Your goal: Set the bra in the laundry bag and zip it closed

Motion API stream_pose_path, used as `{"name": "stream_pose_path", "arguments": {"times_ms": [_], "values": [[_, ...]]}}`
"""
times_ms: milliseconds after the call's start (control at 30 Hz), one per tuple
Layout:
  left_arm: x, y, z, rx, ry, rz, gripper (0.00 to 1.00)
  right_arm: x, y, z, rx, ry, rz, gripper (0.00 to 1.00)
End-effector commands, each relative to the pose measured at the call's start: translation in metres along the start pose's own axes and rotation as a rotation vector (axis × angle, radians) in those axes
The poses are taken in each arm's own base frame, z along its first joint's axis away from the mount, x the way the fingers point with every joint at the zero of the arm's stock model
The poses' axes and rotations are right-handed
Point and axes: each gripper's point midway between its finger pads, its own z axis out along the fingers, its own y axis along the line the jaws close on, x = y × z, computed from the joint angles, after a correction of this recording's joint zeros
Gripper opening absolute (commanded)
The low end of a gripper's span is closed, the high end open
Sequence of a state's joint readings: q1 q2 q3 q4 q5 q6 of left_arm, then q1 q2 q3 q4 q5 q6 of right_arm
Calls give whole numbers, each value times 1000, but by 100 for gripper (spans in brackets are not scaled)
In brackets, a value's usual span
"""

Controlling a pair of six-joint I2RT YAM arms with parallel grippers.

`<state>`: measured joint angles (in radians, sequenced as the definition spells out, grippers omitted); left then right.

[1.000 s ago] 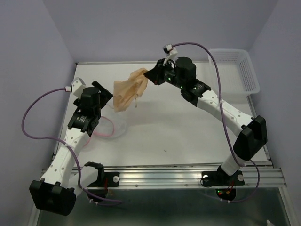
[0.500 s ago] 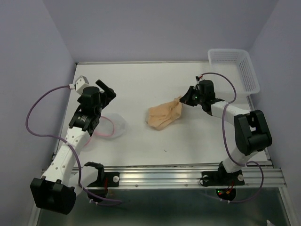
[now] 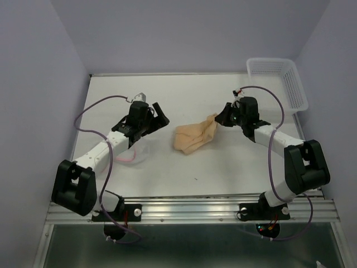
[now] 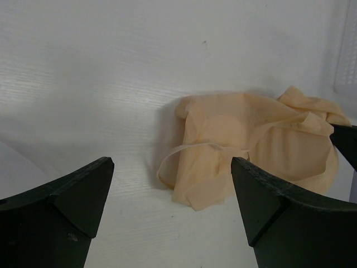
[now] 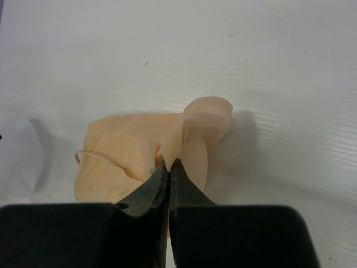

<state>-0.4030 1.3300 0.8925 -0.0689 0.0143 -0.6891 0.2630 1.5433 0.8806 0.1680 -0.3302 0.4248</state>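
Now left gripper nearer the bra

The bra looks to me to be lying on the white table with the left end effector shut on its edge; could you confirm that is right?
Not quite: it is the right end effector that is shut on the edge of the bra, as the right wrist view shows. The bra does lie on the white table. The left end effector is open, short of the bra.
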Motion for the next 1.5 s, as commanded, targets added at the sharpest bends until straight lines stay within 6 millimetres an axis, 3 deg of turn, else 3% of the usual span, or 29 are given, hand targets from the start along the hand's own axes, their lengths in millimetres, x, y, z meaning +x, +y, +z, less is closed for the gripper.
{"name": "stream_pose_path", "arguments": {"times_ms": [0,133,167,367,567,667,700,767,800,933,1067,1267,1467], "values": [[5,-32,4,139,32,14,99,-15,10,-8,-21,-72,-60,1],[31,-40,18,216,117,22,99,-9,6,-10,-9,-64,-56,1],[43,-36,28,207,162,30,99,-8,6,-10,-10,-62,-55,1],[71,-25,61,201,259,61,95,-11,7,-13,-8,-75,-60,1],[88,-35,67,279,313,78,90,-12,6,-15,-2,-81,-61,1],[102,-39,70,320,363,80,73,-10,3,-14,12,-76,-57,1],[105,-39,71,322,374,82,57,-9,2,-14,16,-75,-56,1],[112,-35,74,313,397,77,42,-8,1,-15,21,-74,-53,1],[115,-33,75,309,405,74,29,-7,0,-15,22,-73,-55,1],[117,-34,75,320,406,61,14,-4,2,-15,4,-59,-68,2],[115,-43,74,350,399,66,1,-6,22,-18,-101,-48,-119,1],[115,-48,76,359,395,71,0,-9,71,-21,-212,-64,-263,1],[115,-53,77,374,396,53,0,18,113,-6,-309,-17,-331,1]]}}
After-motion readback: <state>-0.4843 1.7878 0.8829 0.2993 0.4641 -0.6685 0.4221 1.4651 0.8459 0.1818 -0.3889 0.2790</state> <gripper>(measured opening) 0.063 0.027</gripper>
